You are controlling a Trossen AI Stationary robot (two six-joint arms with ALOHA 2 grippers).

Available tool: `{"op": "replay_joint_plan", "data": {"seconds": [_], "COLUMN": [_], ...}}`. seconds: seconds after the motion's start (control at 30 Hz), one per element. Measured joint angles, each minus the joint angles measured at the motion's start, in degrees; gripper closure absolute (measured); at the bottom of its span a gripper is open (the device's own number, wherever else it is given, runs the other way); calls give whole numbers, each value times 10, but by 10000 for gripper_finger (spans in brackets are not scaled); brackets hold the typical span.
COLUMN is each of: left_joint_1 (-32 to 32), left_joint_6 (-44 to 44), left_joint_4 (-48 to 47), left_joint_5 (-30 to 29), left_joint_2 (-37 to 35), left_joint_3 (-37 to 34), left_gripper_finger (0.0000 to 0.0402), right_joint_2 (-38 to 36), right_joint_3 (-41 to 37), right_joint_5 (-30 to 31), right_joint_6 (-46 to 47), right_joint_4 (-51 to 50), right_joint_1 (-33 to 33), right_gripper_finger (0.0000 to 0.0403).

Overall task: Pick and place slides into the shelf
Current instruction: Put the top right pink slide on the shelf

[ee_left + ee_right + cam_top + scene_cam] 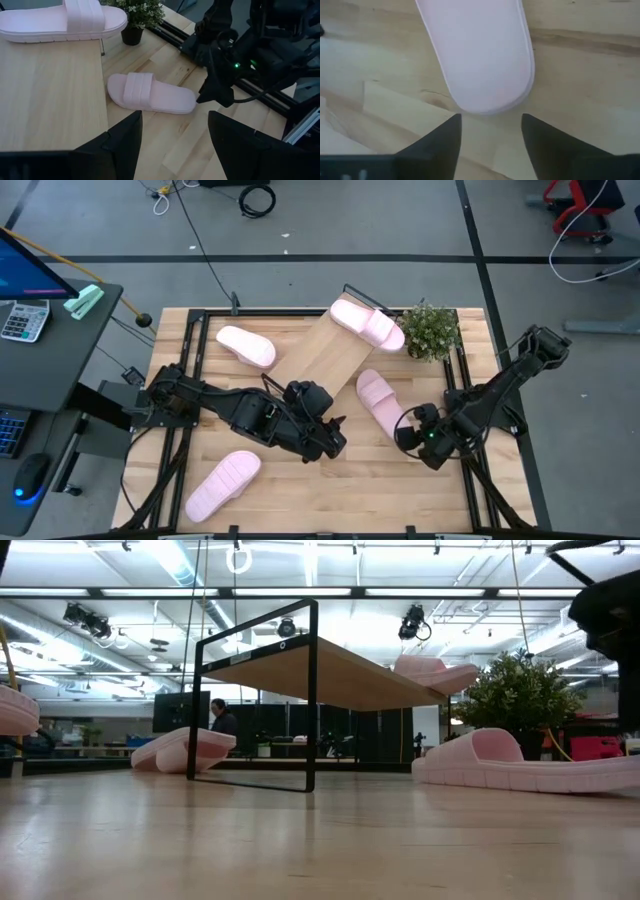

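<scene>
While the right gripper (pixel 408 432) hangs low at the lower right of the high view, the slide (pixel 378 400) it aims at lies just up and to the left of it on the table (pixel 300 490). Its rounded end almost meets the open fingers (pixel 442 137) in the right wrist view, and nothing is between them. The long axis of this slide runs from the upper left to the lower right, so it points nearly straight at that gripper. I judge the right arm is clearly the nearer one for this pick.

The left gripper (pixel 330 442) is at the lower middle of the high view. Its fingers are also apart and empty, and they face the same slide from the other side.

I count four slides. One (pixel 368 324) already rests on the top board of the shelf (pixel 325 350), at the upper middle. One (pixel 246 346) lies on the table at the left of the shelf. One (pixel 222 484) lies at the lower left, and the fourth is the one between the grippers. There is one shelf, two arms, and one small potted plant (pixel 431 330) at the upper right.
</scene>
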Motion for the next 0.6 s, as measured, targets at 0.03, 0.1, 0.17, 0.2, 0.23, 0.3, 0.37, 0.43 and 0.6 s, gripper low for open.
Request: {"op": "replay_joint_plan", "data": {"seconds": [0.03,0.1,0.17,0.2,0.23,0.3,0.37,0.43,0.6], "left_joint_1": [-1,-2,-4,-6,-6,-7,-10,-10,-10], "left_joint_6": [3,6,6,6,6,6,7,7,7], "left_joint_4": [1,1,1,2,2,2,3,3,3], "left_joint_5": [0,0,2,3,4,4,4,4,12], "left_joint_2": [0,0,0,0,0,0,0,0,0], "left_joint_3": [0,0,0,0,0,0,0,0,0], "left_gripper_finger": [171,171,171,171,171,171,171,171,171], "right_joint_2": [0,0,0,0,0,0,0,0,0], "right_joint_3": [-1,-9,-23,-32,-39,-50,-62,-69,-76], "right_joint_5": [1,2,1,-2,-3,9,34,50,51], "right_joint_6": [9,40,83,89,91,96,97,98,97], "right_joint_4": [0,2,8,22,38,80,115,138,133], "right_joint_1": [3,9,14,13,9,2,-7,-18,-24], "right_gripper_finger": [169,145,122,112,103,90,83,81,85]}}
